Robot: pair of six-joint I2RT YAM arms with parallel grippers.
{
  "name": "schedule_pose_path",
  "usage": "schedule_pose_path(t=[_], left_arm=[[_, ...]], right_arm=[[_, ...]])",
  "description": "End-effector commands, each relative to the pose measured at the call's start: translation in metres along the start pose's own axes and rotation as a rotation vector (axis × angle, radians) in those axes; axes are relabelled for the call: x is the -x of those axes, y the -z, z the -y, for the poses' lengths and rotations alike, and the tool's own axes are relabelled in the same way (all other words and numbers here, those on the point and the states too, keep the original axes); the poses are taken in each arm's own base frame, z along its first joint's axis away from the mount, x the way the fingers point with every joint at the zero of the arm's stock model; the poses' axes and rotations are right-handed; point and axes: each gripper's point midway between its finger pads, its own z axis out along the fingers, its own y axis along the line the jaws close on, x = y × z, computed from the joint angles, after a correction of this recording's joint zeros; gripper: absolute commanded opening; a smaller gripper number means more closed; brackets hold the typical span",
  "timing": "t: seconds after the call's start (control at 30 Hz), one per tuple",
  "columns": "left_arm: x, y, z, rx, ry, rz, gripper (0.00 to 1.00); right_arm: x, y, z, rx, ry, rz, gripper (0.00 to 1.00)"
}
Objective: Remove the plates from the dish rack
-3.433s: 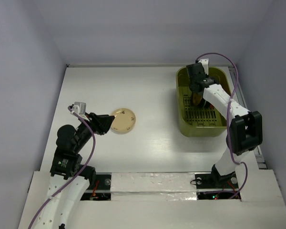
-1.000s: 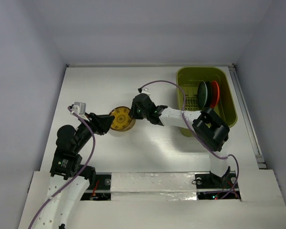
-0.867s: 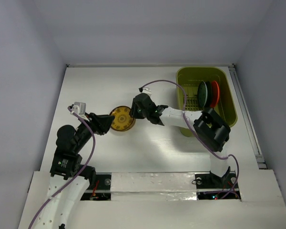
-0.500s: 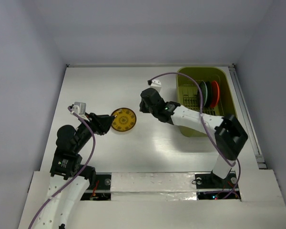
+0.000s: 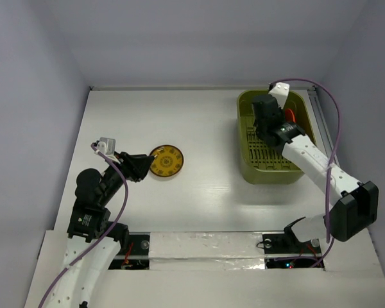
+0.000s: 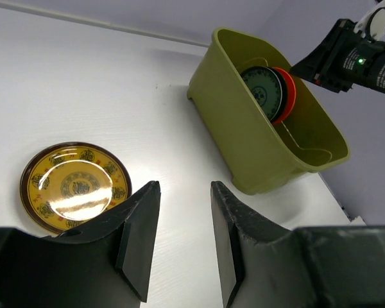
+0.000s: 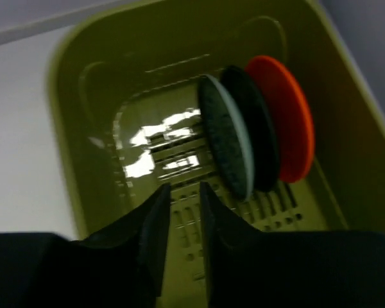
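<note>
- Left gripper (image 6: 185,186): well left of the dish rack (image 5: 245,170) and unmoved. Jaws apart, empty, aimed at the yellow plate (image 5: 165,161).
- Yellow plate: flat on the table (image 5: 205,122), left of the rack. Newly set down where the tan plate lay, probably on top of it; the tan one no longer shows.
- Right gripper (image 7: 184,187): swung back over the rack. Jaws a narrow gap apart, nothing held.
- Inside the rack: light blue plate (image 7: 224,144), black plate (image 7: 253,128) and orange-red plate (image 7: 285,115) on edge. Three left; blue likely next.
</note>
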Motion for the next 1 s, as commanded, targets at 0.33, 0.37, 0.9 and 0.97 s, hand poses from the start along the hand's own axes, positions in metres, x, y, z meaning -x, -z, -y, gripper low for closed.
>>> schedule_pose_path(t=[0.33, 0.37, 0.9, 0.97], left_arm=[[0.015, 0.003, 0.013, -0.048, -0.020, 0.053, 0.34], [0.013, 0.002, 0.014, -0.055, -0.019, 0.046, 0.34], [0.014, 0.003, 0.015, -0.057, -0.021, 0.049, 0.34], [0.014, 0.003, 0.015, -0.056, -0.022, 0.050, 0.34]], right_arm=[[-0.011, -0.062, 0.067, -0.237, 0.195, -0.134, 0.34], [-0.007, -0.064, 0.069, -0.240, 0.189, -0.130, 0.34], [-0.024, -0.088, 0.071, -0.275, 0.259, -0.187, 0.27], [-0.023, -0.088, 0.072, -0.275, 0.262, -0.187, 0.26]])
